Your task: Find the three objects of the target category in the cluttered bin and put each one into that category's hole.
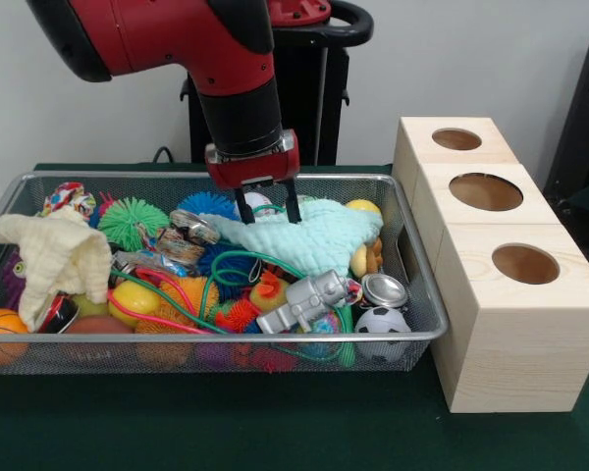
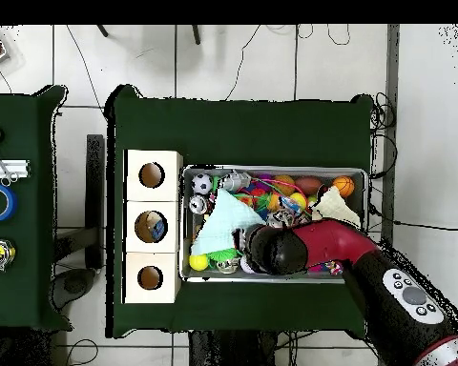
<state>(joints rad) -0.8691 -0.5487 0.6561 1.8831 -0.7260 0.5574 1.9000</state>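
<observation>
The two dark fingers (image 1: 243,206) stand wide apart, tips pointing down and pressing at the far edge of the pale mint-green terry cloth (image 1: 309,238); whether any fold is pinched between them cannot be told from either view. Above them the gripper (image 1: 269,209) hangs from the red and black arm (image 1: 177,39), which drops almost straight down, probably so that the fingers can reach into the heap without knocking its neighbours.

The mint cloth lies spread over the right half of the silver wire-mesh bin (image 1: 419,294), draped on a yellow ball (image 1: 364,207) and other toys, so it likely hides things beneath. Around it sit a green spiky rubber ball (image 1: 133,222), a cream-yellow towel (image 1: 54,257) hanging over the left side, a silver toy robot figure (image 1: 309,297), a small black-and-white football (image 1: 381,321) and an orange basketball (image 1: 0,332).

Just beside the bin's right end stands the pale wooden box with three round holes (image 1: 486,191). In the overhead view, something blue seems to lie in the middle hole (image 2: 151,227).
</observation>
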